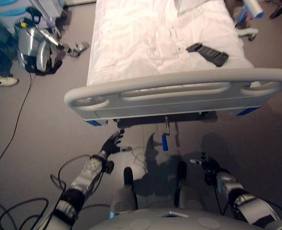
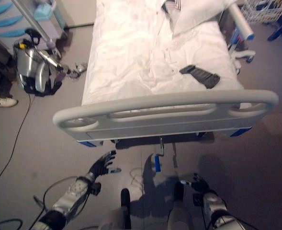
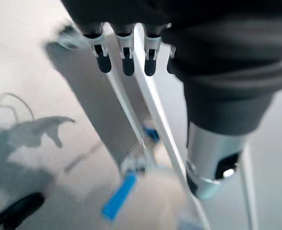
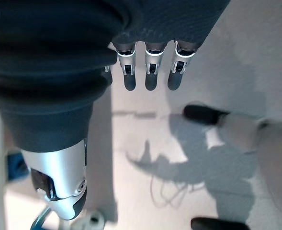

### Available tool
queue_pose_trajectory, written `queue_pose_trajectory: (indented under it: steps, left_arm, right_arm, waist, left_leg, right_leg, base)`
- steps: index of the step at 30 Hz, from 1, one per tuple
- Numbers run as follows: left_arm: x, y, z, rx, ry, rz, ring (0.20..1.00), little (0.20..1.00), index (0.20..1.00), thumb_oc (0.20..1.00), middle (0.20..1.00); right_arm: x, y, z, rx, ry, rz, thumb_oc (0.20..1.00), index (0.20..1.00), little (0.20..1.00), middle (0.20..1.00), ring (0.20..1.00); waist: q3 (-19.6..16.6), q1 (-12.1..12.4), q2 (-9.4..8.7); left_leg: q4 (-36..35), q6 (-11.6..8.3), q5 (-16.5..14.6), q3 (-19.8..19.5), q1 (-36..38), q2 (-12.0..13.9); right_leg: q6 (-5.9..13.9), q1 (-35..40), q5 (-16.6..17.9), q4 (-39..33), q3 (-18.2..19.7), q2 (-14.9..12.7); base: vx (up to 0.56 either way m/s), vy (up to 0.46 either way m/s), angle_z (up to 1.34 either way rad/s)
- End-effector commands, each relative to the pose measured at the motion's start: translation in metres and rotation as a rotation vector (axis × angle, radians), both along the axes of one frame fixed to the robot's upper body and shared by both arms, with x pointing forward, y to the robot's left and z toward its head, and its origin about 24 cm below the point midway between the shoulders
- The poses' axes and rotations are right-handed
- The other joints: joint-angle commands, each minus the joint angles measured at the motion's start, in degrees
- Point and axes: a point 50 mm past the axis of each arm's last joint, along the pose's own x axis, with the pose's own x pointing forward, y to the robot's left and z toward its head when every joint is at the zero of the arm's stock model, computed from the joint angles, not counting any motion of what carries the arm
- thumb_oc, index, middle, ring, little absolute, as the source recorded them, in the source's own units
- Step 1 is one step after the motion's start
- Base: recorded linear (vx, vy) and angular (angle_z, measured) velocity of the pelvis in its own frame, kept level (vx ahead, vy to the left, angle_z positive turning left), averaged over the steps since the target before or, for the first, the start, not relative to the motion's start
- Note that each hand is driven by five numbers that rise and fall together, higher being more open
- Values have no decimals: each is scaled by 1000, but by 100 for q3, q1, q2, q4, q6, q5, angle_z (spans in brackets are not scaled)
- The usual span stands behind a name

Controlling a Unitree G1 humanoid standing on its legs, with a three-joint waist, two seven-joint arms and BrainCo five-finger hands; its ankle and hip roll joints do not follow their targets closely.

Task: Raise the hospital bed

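Two hands hang low over the grey floor (image 1: 35,139) at the foot of the hospital bed (image 1: 145,43). The left hand (image 1: 111,143) reaches forward with straight, spread fingers (image 3: 126,60) that hold nothing; the right hand (image 1: 205,165) sits nearer the robot, its fingers (image 4: 148,76) likewise straight and empty.

Ahead of both hands stands the grey footboard (image 1: 179,88), a broad curved rail with oval cut-outs and blue corner pieces. Below its middle a metal crank (image 1: 167,125) hangs down, ending in a blue handle (image 1: 164,142). The handle lies between the two hands, roughly midway from one to the other; neither hand touches it. In the left wrist view the blue handle (image 3: 118,196) shows past the fingers, with pale bed rails running alongside.

No writing or label can be read anywhere.

Beyond the footboard, the white sheet (image 1: 131,57) is rumpled, and a dark flat object (image 1: 208,53) lies on it toward the right side. A pillow (image 2: 198,17) rests at the far end. Far to the left of the left hand a silver-and-black machine (image 1: 35,48) sits on the floor, with a white shoe (image 1: 4,80) near it. A black cable (image 1: 11,134) runs across the floor on that side.
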Motion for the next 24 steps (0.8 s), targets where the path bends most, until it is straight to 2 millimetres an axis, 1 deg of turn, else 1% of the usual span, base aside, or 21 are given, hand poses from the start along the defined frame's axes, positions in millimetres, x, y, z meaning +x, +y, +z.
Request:
queue_pose_trajectory:
  steps: [1,2,3,4,6,7,8,9,10,12,13,14,15,16,17,18,20,21,23,24]
  left_arm:
    - [23,-7,56,-30,-226,-79,1000,1000,1000,1000,1000]
    - [25,-11,68,-55,-265,-99,1000,1000,1000,1000,1000]
    - [26,-15,81,-80,-315,-121,1000,1000,1000,1000,1000]
    - [25,-16,88,-100,-338,-128,1000,1000,1000,1000,1000]
    - [22,-19,111,-133,-423,-159,1000,1000,1000,1000,1000]
    - [21,-22,118,-139,-452,-174,1000,1000,1000,1000,1000]
    - [21,-24,122,-133,-467,-186,1000,1000,1000,1000,1000]
    - [19,-28,133,-129,-508,-216,1000,1000,1000,1000,1000]
    - [17,-31,142,-125,-545,-243,1000,1000,1000,1000,1000]
    - [14,-36,160,-134,-613,-278,1000,1000,1000,1000,1000]
    - [11,-38,169,-163,-649,-286,1000,1000,1000,1000,1000]
    - [10,-40,180,-176,-696,-288,1000,1000,1000,1000,1000]
    - [10,-40,181,-176,-697,-288,1000,1000,1000,1000,1000]
    - [8,-42,185,-189,-715,-293,1000,1000,1000,1000,1000]
    - [6,-44,195,-185,-754,-305,1000,1000,1000,1000,1000]
    - [6,-44,195,-185,-755,-305,1000,1000,1000,1000,1000]
    - [1,-46,207,-186,-810,-322,1000,1000,1000,1000,1000]
    - [1,-45,208,-186,-810,-322,1000,1000,1000,1000,1000]
    - [-5,-49,218,-173,-858,-354,1000,1000,1000,1000,1000]
    - [-5,-49,218,-173,-858,-354,1000,1000,1000,1000,1000]
  right_arm:
    - [43,31,34,16,-156,106,1000,1000,1000,1000,1000]
    - [50,37,41,27,-189,124,1000,1000,1000,1000,1000]
    - [61,45,53,37,-236,146,1000,1000,1000,1000,1000]
    - [66,49,60,41,-270,160,1000,1000,1000,1000,1000]
    - [80,63,83,65,-374,185,1000,1000,1000,1000,1000]
    - [83,69,92,92,-416,188,1000,1000,1000,1000,1000]
    - [85,72,95,105,-429,187,1000,1000,1000,1000,1000]
    - [87,75,100,126,-448,188,1000,1000,1000,1000,1000]
    - [91,81,109,144,-484,206,1000,1000,1000,1000,1000]
    - [94,84,116,174,-510,195,1000,1000,1000,1000,1000]
    - [98,88,125,198,-537,198,1000,1000,1000,1000,1000]
    - [100,95,134,223,-565,217,1000,1000,1000,1000,1000]
    - [100,95,134,223,-566,217,1000,1000,1000,1000,1000]
    - [103,97,141,239,-584,224,1000,1000,1000,1000,1000]
    - [105,100,151,261,-610,237,1000,1000,1000,1000,1000]
    - [106,100,151,261,-611,237,1000,1000,1000,1000,1000]
    - [109,108,161,289,-627,276,1000,1000,1000,1000,1000]
    - [109,108,161,289,-627,276,1000,1000,1000,1000,1000]
    - [111,117,168,301,-627,327,1000,1000,1000,1000,1000]
    - [111,117,168,301,-627,327,1000,1000,1000,1000,1000]
  waist:
    - [568,3,-282]
    - [661,0,-275]
    - [765,-2,-276]
    - [874,-22,-279]
    - [1123,-77,-294]
    - [1124,-93,-317]
    - [1124,-107,-329]
    - [1124,-119,-335]
    - [1124,-121,-337]
    - [1124,-132,-344]
    - [1124,-118,-348]
    - [1124,-123,-396]
    - [1124,-124,-396]
    - [1124,-126,-419]
    - [1124,-123,-432]
    - [1124,-124,-432]
    - [1124,-103,-447]
    - [1124,-104,-448]
    - [1124,-81,-461]
    - [1124,-82,-461]
  left_leg:
    - [496,165,-12,-222,-378,-84]
    - [526,157,7,-208,-497,-71]
    - [600,156,22,-191,-698,-61]
    - [661,152,37,-170,-836,-47]
    - [837,141,53,-139,-1241,-33]
    - [938,133,37,-145,-1495,-35]
    - [955,124,61,-138,-1641,-31]
    - [1015,119,45,-140,-1824,-49]
    - [1032,118,72,-154,-2018,-60]
    - [1101,110,49,-152,-2303,-75]
    - [1137,112,50,-166,-2485,-92]
    - [1191,108,44,-159,-2717,-87]
    - [1196,108,42,-160,-2723,-87]
    - [1231,117,33,-166,-2844,-93]
    - [1237,117,28,-162,-3008,-105]
    - [1241,117,28,-163,-3013,-105]
    - [1267,121,18,-188,-3220,-122]
    - [1269,121,18,-188,-3223,-122]
    - [1297,137,1,-194,-3346,-128]
    - [1300,137,0,-195,-3349,-128]
  right_leg:
    - [404,-375,-664,1065,140,-193]
    - [400,-526,-648,1108,159,-216]
    - [399,-767,-620,1209,206,-216]
    - [392,-916,-610,1270,234,-216]
    - [392,-1363,-587,1452,285,-222]
    - [404,-1607,-592,1535,305,-238]
    - [394,-1738,-553,1536,303,-254]
    - [398,-1901,-560,1594,280,-270]
    - [400,-2088,-518,1590,297,-283]
    - [390,-2374,-512,1651,302,-309]
    - [389,-2545,-497,1681,310,-317]
    - [375,-2745,-473,1691,327,-310]
    - [375,-2749,-473,1693,327,-310]
    - [371,-2858,-461,1703,328,-317]
    - [369,-2996,-443,1685,312,-332]
    - [369,-3000,-444,1688,312,-333]
    - [361,-3167,-414,1658,305,-340]
    - [361,-3170,-414,1659,305,-340]
    - [349,-3292,-415,1683,292,-345]
    - [349,-3294,-416,1685,292,-346]
  base:
    - [-169,11,-16]
    - [-159,21,-18]
    - [-123,28,-10]
    - [-133,40,-6]
    - [-122,43,-11]
    - [-82,14,-11]
    - [-39,-13,-7]
    - [-35,-10,-3]
    - [0,0,0]
    - [-16,21,4]
    - [0,0,0]
    - [-8,6,7]
    - [4,-3,8]
    - [20,2,8]
    - [20,2,4]
    - [0,0,0]
    - [0,0,0]
    - [22,2,3]
    - [0,0,0]
    - [0,0,0]
